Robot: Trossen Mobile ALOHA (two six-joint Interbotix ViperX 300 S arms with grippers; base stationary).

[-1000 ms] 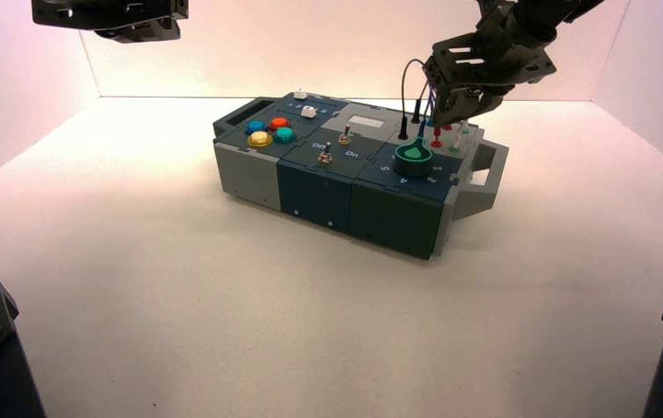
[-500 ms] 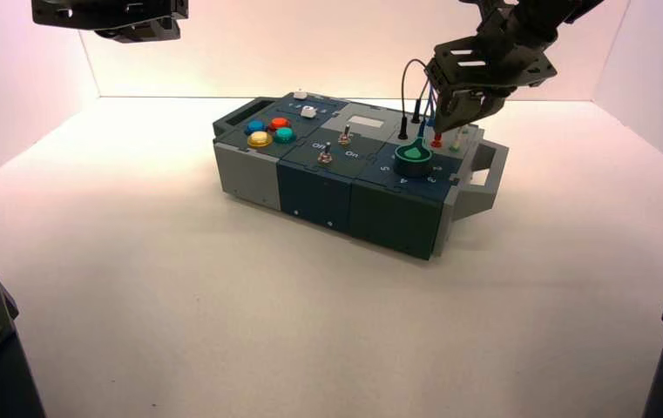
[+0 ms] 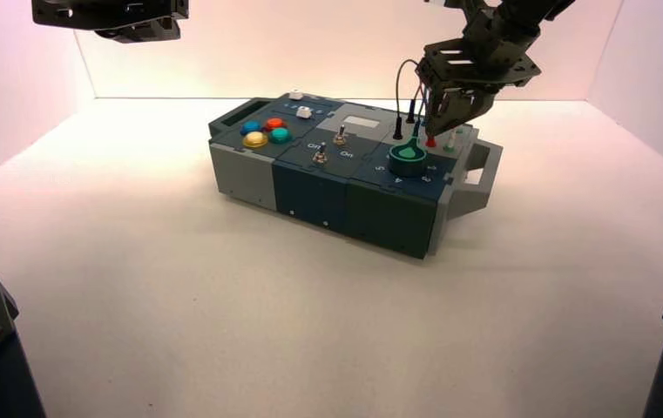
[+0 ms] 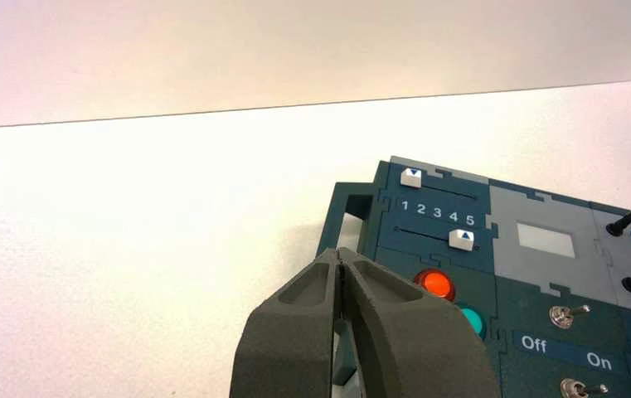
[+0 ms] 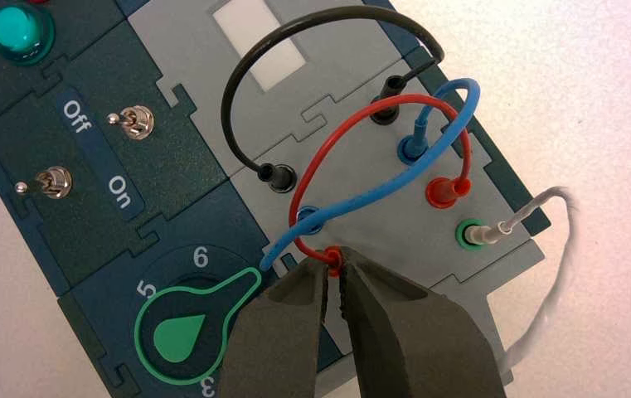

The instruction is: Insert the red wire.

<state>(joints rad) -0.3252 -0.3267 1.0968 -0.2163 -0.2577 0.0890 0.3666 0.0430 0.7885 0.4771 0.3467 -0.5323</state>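
Now that the near red plug (image 3: 431, 141) is down at its socket, box (image 3: 310, 198) nudged left, your red wire (image 5: 338, 135) seems nearly inserted: right end effector (image 5: 335, 265), barely parted, pinching that plug; left end effector (image 4: 339, 253), closed, idle beyond the box's left end

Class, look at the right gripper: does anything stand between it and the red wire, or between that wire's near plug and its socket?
Nothing visible: the right gripper already grips the near plug of the red wire, at the red socket. The blue wire only crosses alongside.
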